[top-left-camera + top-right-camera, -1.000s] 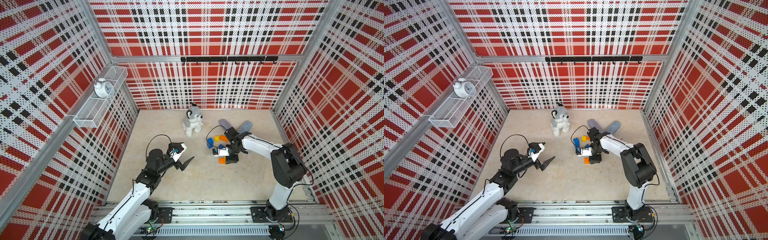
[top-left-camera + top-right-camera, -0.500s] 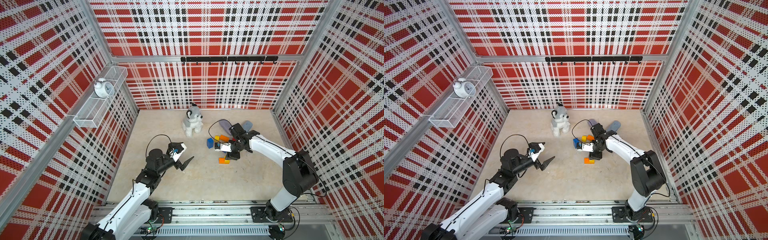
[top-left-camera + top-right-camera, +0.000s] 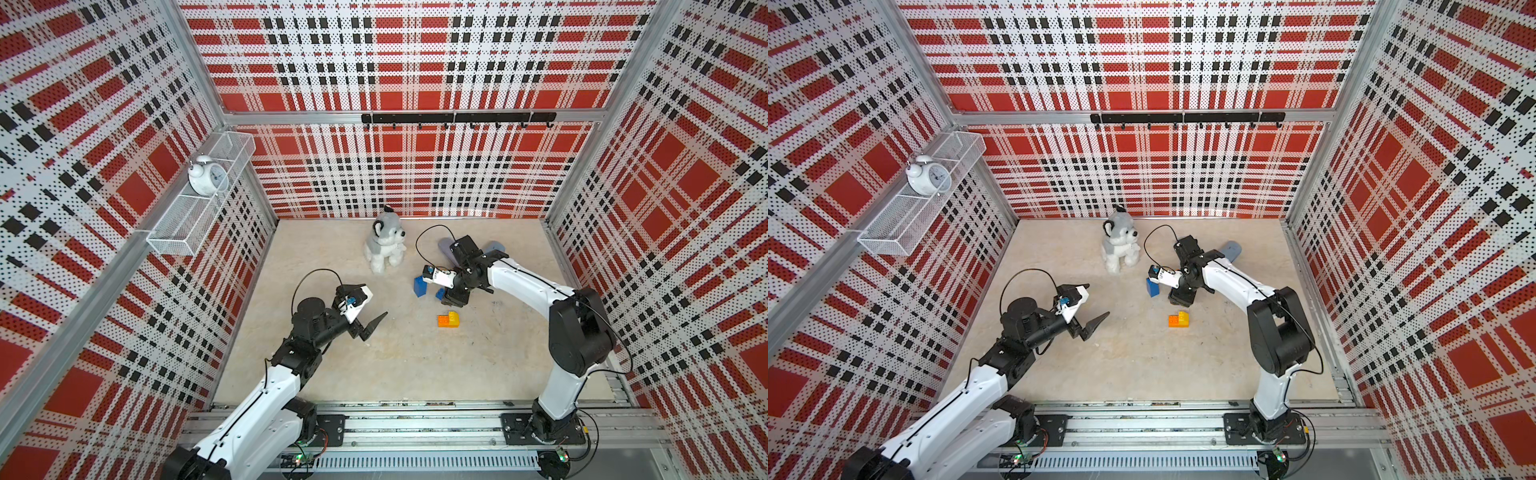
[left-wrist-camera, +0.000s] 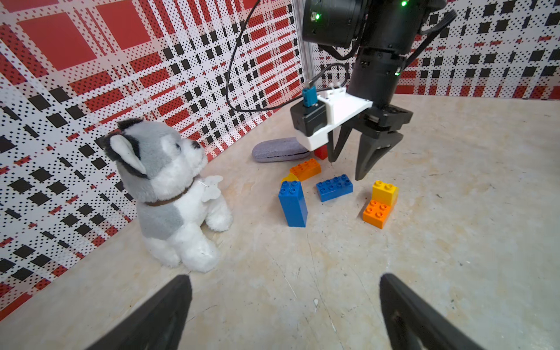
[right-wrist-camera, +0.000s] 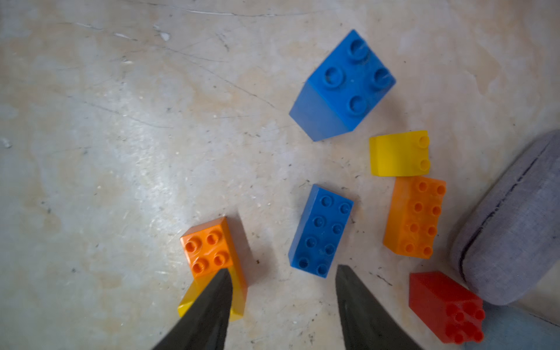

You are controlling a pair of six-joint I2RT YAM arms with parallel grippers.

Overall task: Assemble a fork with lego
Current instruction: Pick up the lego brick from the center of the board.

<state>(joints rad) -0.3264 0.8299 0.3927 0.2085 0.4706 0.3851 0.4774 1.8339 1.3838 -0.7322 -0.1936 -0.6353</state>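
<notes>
1. The left gripper is held above the near left of the bench. Its fingers are spread wide and nothing is between them.
2. An orange-and-yellow pair is found alone, nearer than the other lego. In it a yellow brick is seated on one half of an orange one.
3. The right gripper is poised low just behind that pair, pointing down. Its jaws are parted about halfway and nothing is gripped. One end of the flat blue brick is seen below the gap; contact cannot be told.
4. A tall blue brick is stood upright, studs up, near the flat one but apart from it.
5. Farther back, a long orange brick, a tipped yellow brick just off its end, and a red brick are clustered.
6. A grey case is laid just behind the cluster. A second case is partly hidden by the right arm.
7. A plush dog is seated toward the back wall, left of the bricks.
8. A white clock is kept in a wire basket on the left wall.
</notes>
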